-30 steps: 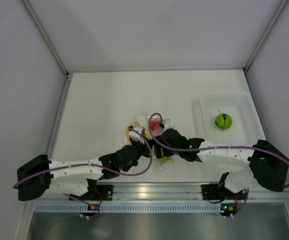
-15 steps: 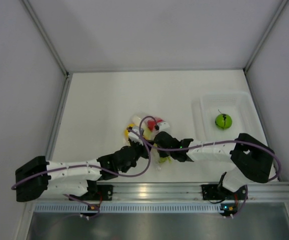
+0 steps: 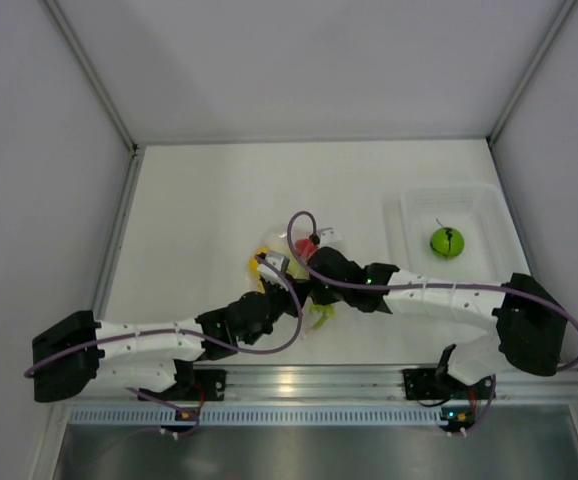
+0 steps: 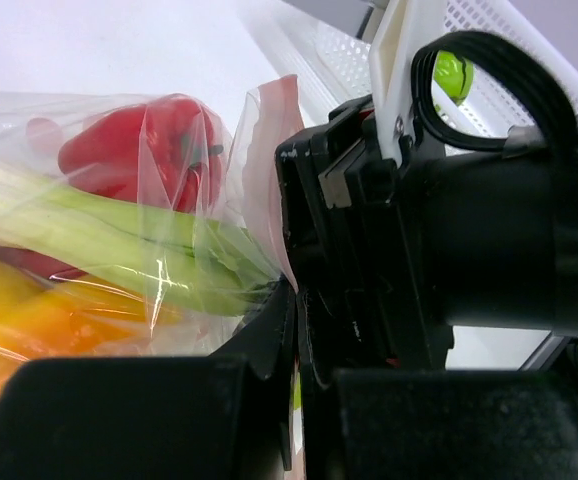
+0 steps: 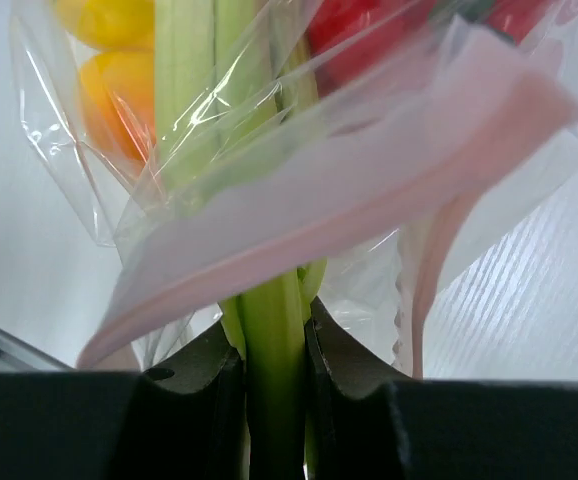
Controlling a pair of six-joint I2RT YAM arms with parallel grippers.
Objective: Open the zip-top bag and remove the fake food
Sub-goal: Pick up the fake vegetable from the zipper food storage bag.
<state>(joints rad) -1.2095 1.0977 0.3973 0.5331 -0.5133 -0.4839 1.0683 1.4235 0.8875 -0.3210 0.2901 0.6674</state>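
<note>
One clear, crinkly plastic zip-top bag with a pink zip strip (image 5: 369,190) is seen at the middle of the white table (image 3: 199,200), towards its near edge, between the two arms. Whether it rests on the table or is raised off it cannot be told. Its mouth is parted.

One pale green, leek-like plastic stalk (image 5: 274,320) is seen passing out through the mouth, under the pink strip. Inside the film, one glossy red toy pepper (image 4: 154,150), one yellow piece (image 5: 109,20) and one orange piece (image 5: 119,90) can be counted.

The stalk is pinched between the two fingers of the right end effector (image 5: 274,345), which is clenched on it just outside the mouth. The left end effector (image 4: 297,340) is seen clenched as well, with the bag's pink edge drawn down into the narrow slit between its fingers.

Well apart to the right, one green toy ball with a dark stem (image 3: 446,241) lies alone in one rigid translucent white rectangular tray (image 3: 409,205).
</note>
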